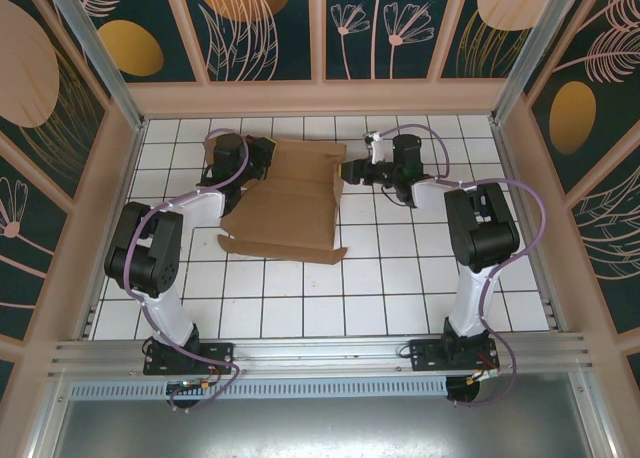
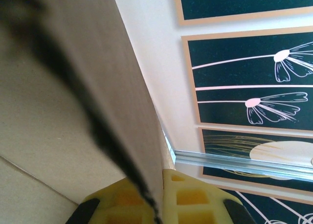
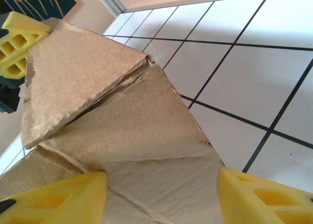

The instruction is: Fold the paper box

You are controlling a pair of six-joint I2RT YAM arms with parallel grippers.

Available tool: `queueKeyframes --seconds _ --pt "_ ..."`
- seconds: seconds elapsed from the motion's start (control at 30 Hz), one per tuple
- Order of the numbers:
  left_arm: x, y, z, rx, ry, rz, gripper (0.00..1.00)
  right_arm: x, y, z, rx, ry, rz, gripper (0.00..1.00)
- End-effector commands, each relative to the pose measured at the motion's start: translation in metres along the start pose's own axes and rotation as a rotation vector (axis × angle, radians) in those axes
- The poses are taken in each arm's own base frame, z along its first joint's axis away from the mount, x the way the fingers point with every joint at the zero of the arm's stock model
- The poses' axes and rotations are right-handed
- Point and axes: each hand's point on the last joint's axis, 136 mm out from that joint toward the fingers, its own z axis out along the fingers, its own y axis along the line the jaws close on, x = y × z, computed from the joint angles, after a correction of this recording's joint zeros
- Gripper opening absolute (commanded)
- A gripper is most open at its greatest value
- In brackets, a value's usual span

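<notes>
We see a white tiled surface [image 1: 400,268] walled by floral panels [image 1: 270,28]. The paper box [image 1: 290,203] lies brown and creased; left jaws pinch its edge, right jaws spread.

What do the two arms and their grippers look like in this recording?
The left arm and right arm share white links, bulky black joint housings and looping purple cables. The fingers are yellow plastic moulded with square pockets, on black mounts.
</notes>
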Motion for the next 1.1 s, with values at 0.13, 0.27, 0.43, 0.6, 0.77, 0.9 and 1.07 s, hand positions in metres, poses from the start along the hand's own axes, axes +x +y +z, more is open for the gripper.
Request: queueKeyframes --seconds 0.13,0.27,0.43,0.6,0.77,0.9,1.07 --pt "-0.004 0.02 0.018 -0.137 0.016 -0.028 0.0 -0.012 0.003 0.013 0.03 -0.009 -0.055 0.64" --pt "-0.015 0.033 0.023 -0.213 -0.003 -0.05 0.0 -0.023 -0.015 -0.001 0.065 -0.058 0.026 0.62" --pt "-0.021 0.053 0.029 -0.355 -0.015 -0.06 0.0 -0.022 -0.043 -0.022 0.095 -0.1 0.172 0.58" --pt "-0.022 0.058 0.036 -0.36 -0.009 -0.079 0.0 -0.013 -0.051 -0.026 0.057 -0.082 0.24 0.58" --pt "-0.025 0.056 0.04 -0.352 -0.005 -0.079 0.0 -0.004 -0.056 -0.023 0.065 -0.05 0.254 0.56" --pt "-0.027 0.051 0.039 -0.335 -0.007 -0.081 0.0 0.001 -0.045 -0.024 0.046 -0.036 0.229 0.57" --pt "-0.019 0.035 0.038 -0.23 0.037 -0.068 0.0 0.009 -0.034 -0.018 0.056 -0.006 0.176 0.58"
